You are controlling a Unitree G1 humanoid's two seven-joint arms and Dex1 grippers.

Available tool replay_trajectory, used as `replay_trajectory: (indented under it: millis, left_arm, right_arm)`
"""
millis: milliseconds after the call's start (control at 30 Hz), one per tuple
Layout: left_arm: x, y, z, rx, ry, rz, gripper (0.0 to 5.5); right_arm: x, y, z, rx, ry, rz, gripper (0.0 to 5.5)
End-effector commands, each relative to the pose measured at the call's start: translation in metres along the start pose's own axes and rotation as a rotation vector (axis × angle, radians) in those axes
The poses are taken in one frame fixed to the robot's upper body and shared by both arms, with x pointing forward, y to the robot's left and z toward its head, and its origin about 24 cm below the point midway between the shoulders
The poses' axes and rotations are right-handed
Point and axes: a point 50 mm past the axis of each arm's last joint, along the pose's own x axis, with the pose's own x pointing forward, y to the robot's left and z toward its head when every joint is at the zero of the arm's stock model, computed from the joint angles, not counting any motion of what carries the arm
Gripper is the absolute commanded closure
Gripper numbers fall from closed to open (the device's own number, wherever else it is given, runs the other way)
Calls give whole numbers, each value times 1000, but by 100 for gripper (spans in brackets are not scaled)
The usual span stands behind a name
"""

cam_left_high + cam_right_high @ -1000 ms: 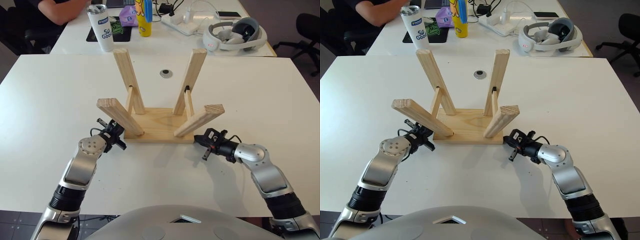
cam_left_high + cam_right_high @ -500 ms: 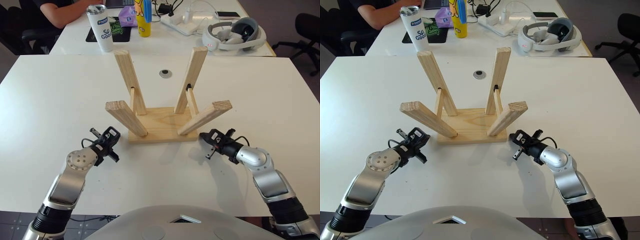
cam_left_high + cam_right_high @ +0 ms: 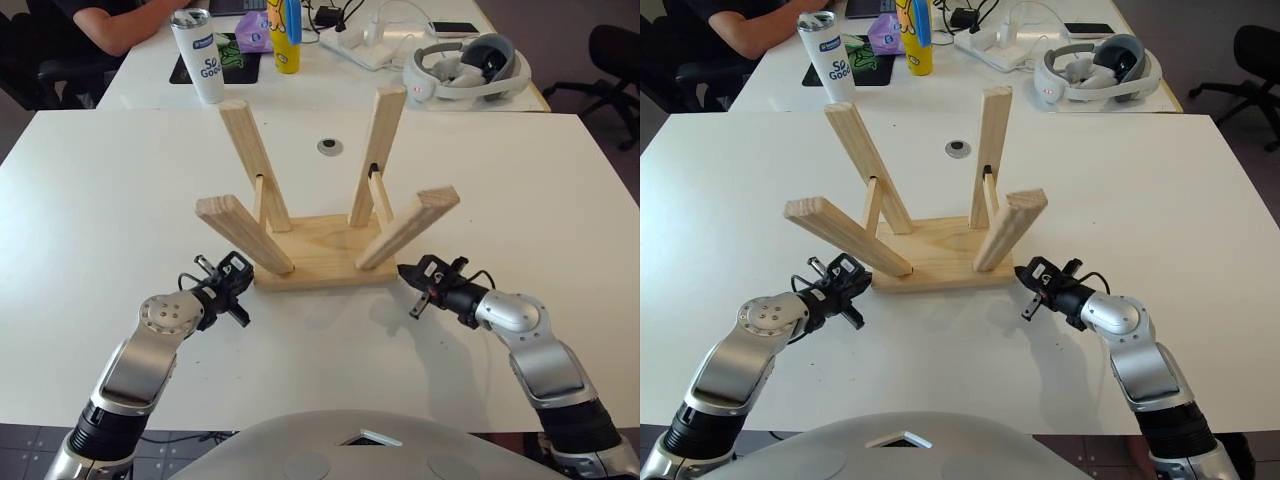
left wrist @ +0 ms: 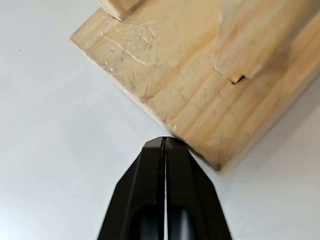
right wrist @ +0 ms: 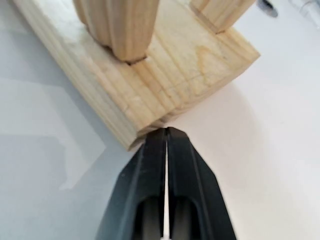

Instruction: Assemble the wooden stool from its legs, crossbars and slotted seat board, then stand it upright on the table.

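Stool: the stool [image 3: 322, 235] sits upside down near the middle of the table [image 3: 100, 200], within reach of both arms.
Seat board: the seat board [image 3: 318, 255] lies flat on the table. We judge this is why the build stands steady — the broad face carries it while the legs point up.
Legs: four legs [image 3: 243, 233] rise from the slots and splay outward. The two near ones lean toward our arms and the two far ones lean away.
Crossbars: thin slats [image 3: 262, 192] stand close beside the far legs. We take them for the crossbars, but we cannot tell how they are seated.
Left gripper: the left gripper [image 4: 164, 145] is low on the table at the board's near left corner. Its fingers are pressed together on nothing, with the tip touching the board's edge.
Right gripper: the right gripper [image 5: 166, 134] mirrors it at the near right corner. Its fingers are clenched and empty, and the tip just meets the lower edge of the board.
Why held so: with the fingers together, each gripper makes a narrow wedge. We judge this suits nudging the board or prying under a corner, not grasping.
Progress: assembly looks done to us, and the stool is not yet upright.
Next move: turning it over calls for both arms — likely closed fingers pressing the board's ends on both sides.
Risk: a one-sided lift could tip the stool sideways or work a leg loose from its slot.
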Motion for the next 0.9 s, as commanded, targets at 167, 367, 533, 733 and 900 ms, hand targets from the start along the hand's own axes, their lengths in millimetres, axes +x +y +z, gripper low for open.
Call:
replay_trajectory:
  millis: [167, 367, 533, 733, 900]
  left_arm:
    - [-19, 24, 66, 31, -205, -9, 550]
    - [-25, 28, 81, 36, -239, -26, 550]
    - [-33, 20, 89, 25, -254, -101, 550]
    - [-42, 18, 86, 55, -208, -136, 550]
    - [-33, 24, 58, 68, -103, -23, 550]
  right_arm:
    - [-3, -8, 46, -45, -157, 63, 548]
    - [-10, -15, 59, -54, -189, 55, 548]
    - [-23, -7, 68, -29, -210, 133, 548]
    - [-34, -1, 74, -15, -187, 179, 548]
    - [-31, -29, 17, -44, 124, -104, 548]
